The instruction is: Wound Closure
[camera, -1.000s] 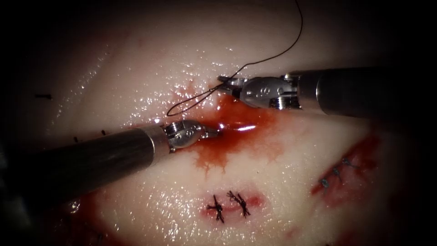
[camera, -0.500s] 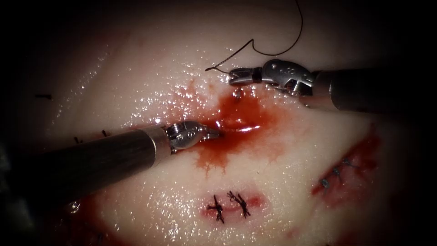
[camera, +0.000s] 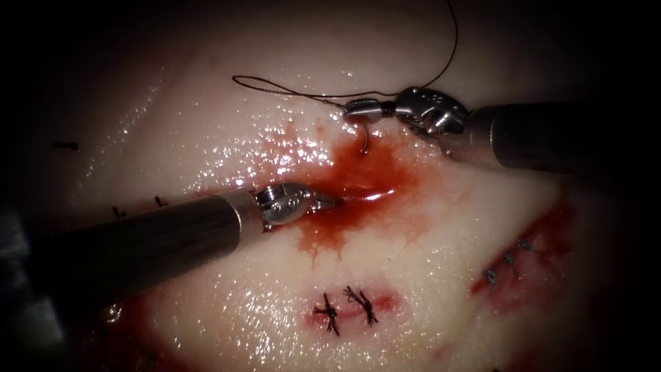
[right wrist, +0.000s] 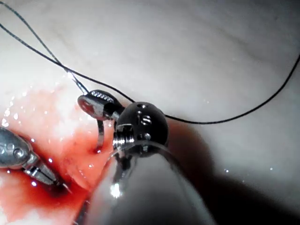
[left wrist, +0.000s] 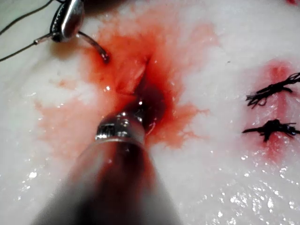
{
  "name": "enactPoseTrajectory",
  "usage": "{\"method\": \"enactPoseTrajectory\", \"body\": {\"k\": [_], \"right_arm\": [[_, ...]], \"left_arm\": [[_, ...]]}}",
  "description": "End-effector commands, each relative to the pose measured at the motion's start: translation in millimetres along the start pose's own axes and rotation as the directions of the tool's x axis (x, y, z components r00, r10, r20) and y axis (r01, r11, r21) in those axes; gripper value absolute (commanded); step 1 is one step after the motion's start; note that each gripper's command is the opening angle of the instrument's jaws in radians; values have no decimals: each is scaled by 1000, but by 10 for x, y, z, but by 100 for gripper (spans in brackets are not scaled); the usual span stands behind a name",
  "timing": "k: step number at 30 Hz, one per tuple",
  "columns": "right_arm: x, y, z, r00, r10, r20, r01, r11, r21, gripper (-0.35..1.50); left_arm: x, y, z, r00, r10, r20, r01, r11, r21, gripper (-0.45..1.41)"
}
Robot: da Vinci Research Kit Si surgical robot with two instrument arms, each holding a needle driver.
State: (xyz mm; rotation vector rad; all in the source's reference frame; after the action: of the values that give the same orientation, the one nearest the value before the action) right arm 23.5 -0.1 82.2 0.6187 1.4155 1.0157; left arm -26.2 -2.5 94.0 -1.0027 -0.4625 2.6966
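Note:
My right tool (camera: 361, 110) is shut on the curved needle (camera: 365, 138) close to its tail end. The needle hangs down from the jaws and its tip touches the tissue (camera: 441, 227) just beyond the cut (camera: 365, 196), slightly to its right. The needle (right wrist: 100, 133) meets the surface at a small dark spot. Dark thread (camera: 275, 88) runs left from the jaws, doubles back in a narrow loop, then climbs away. My left tool (camera: 327, 202) lies at the cut's left end, jaws shut with their tips pinching the tissue's edge in red fluid (camera: 330, 234). The right tool (left wrist: 65, 18) and needle (left wrist: 93, 44) show beyond the cut.
Two knotted dark stitches (camera: 344, 310) close an older cut nearer the front. A second stitched cut (camera: 509, 262) lies at the right. Short cut ends of thread (camera: 65, 146) rest at the far left. Red fluid soaks the tissue around the open cut.
The right tool rose a little, moved right and turned its wrist, bringing the needle to point down onto the tissue. The thread loop swung out to the upper left. The left tool stayed put.

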Motion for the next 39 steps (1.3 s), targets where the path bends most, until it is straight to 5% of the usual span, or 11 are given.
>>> {"method": "enactPoseTrajectory", "body": {"k": [1,8,12,13,15,22,24,31,34,39], "right_arm": [[-9,2,11,999,37,-10,-37,999,10,-35],[-13,1,6,995,100,-6,-100,994,-35,-35],[-5,0,8,994,-114,-7,112,988,-107,-35],[-3,0,9,993,-117,4,117,987,-113,-27],[2,-2,9,984,-175,20,176,977,-118,24],[15,-21,11,951,-283,126,299,944,-137,105],[15,-30,15,934,-311,174,338,929,-151,110],[-3,-81,39,773,-431,467,582,774,-249,110],[-12,-103,45,725,-433,536,626,739,-250,88],[-20,-137,58,614,-466,638,738,626,-253,91]], "left_arm": [[0,-2,8,1000,2,-2,-2,1000,-1,-38],[0,-2,8,1000,2,-2,-2,1000,-1,-38],[1,-1,7,1000,1,-2,-1,1000,-2,-38],[1,-1,7,1000,1,-2,-1,1000,-2,-38],[0,-1,6,1000,1,-2,-1,1000,-3,-38],[0,-1,5,1000,1,3,-1,1000,-6,-38],[0,-1,4,1000,1,3,-1,1000,-7,-38],[1,0,3,1000,1,3,-1,1000,-7,-38],[0,-1,2,1000,1,3,-1,1000,-10,-38],[0,-1,0,1000,2,2,-2,1000,-12,-38]]}}
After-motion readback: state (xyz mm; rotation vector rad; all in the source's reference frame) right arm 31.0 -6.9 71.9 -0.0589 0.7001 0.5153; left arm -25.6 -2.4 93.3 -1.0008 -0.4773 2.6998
